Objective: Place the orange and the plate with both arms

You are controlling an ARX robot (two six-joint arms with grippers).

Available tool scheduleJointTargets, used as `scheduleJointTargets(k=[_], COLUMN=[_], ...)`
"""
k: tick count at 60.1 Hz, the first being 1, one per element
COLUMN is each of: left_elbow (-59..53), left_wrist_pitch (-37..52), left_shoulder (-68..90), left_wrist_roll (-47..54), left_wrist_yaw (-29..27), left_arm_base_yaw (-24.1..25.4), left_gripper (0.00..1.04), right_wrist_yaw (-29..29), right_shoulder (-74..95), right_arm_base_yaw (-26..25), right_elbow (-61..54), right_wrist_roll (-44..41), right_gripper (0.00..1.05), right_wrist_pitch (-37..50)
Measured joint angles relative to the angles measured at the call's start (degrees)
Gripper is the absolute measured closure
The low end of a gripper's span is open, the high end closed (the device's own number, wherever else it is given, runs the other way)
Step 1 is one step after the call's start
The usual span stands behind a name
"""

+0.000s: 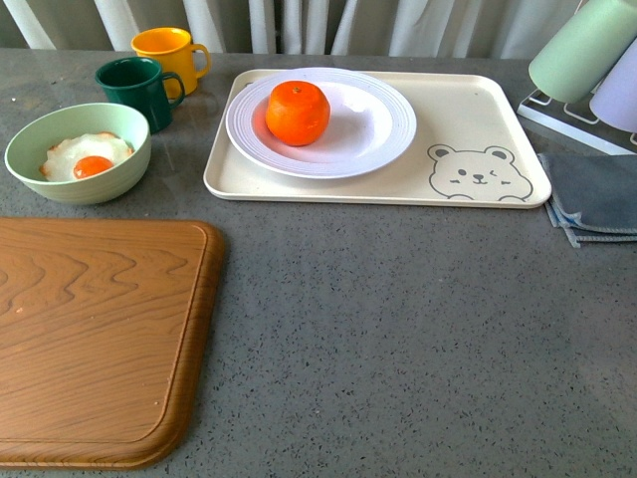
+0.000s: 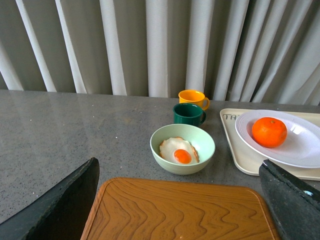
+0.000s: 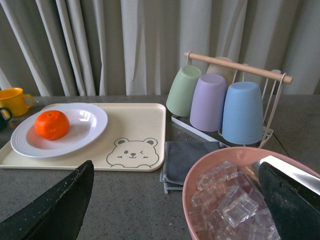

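On the grey table (image 1: 398,319) the orange (image 1: 298,112) sits in the white plate (image 1: 383,124) on the bear tray (image 1: 478,119); both grippers, left (image 2: 175,210) and right (image 3: 175,210), hang with fingers spread, holding nothing

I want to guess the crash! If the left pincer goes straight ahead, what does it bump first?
Probably the pale green bowl holding the fried egg. The open left pincer points at it across the wooden board, though depth is hard to judge.

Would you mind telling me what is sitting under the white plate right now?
The plate rests on the left part of the cream bear tray, with the orange in it. The tray surface directly beneath the plate is covered, so anything there cannot be seen.
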Motion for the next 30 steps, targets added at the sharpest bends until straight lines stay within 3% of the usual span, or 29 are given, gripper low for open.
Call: scheduleJointTargets(k=[30], left_elbow=[0.0], left_wrist_pitch=[0.0], left_shoulder=[0.0], left_wrist_roll=[0.0], left_wrist_yaw=[0.0], left_arm_base_yaw=[0.0], left_gripper=[0.09], right_wrist_yaw=[0.0], right_shoulder=[0.0], right_arm_base_yaw=[0.0], right_elbow=[0.0], right_wrist_roll=[0.0], right_gripper=[0.09], right_wrist_pitch=[0.0])
